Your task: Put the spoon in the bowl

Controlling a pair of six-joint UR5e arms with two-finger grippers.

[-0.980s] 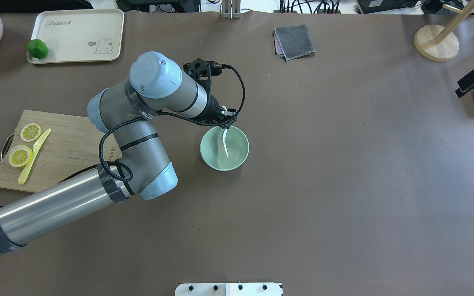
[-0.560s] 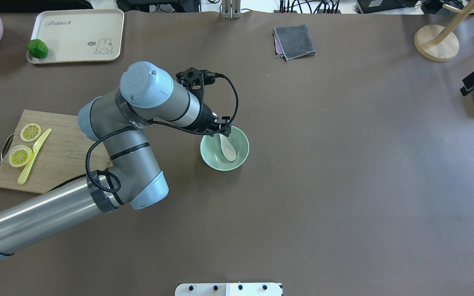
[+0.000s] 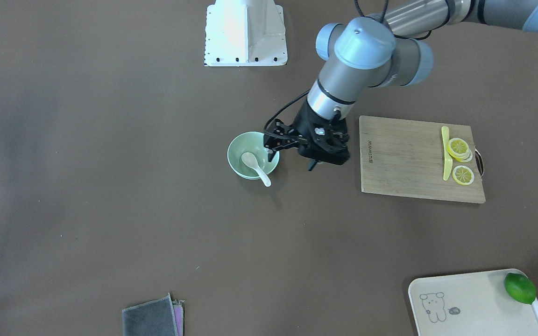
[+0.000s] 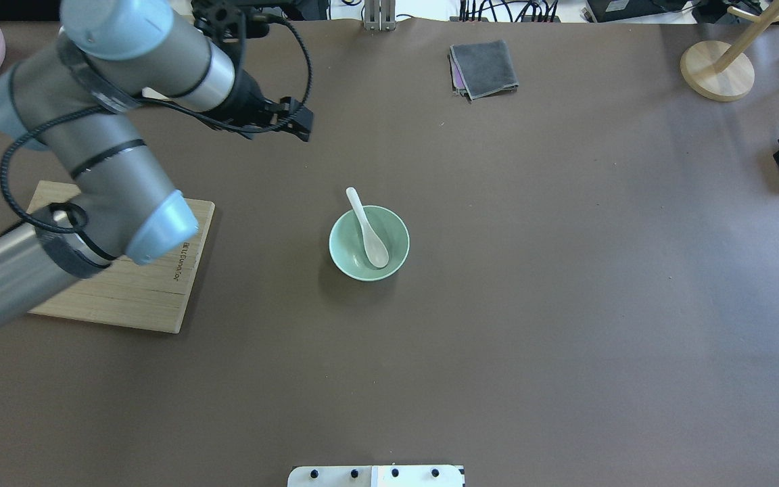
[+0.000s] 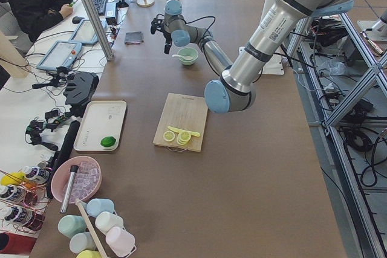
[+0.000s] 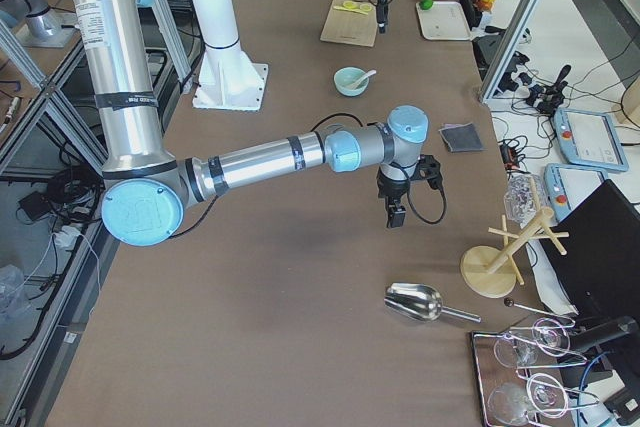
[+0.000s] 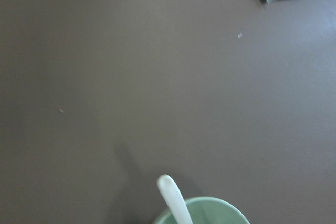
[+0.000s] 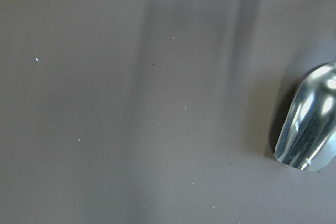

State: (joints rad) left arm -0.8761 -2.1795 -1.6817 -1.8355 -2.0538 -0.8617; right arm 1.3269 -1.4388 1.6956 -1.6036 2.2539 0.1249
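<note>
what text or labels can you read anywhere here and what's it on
No text here is clear enough to quote.
cutting board: a brand line along one edge, too blurred to read.
tray: a small mark beside the bear drawing, too small to read.
bowl and spoon: no markings.

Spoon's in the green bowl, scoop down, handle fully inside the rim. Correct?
Not quite. The spoon is in the green bowl with its scoop down, but the handle is not inside the rim. It leans on the rim and sticks out past it. The overhead exterior view shows this clearly, and the front-facing view agrees.
</note>
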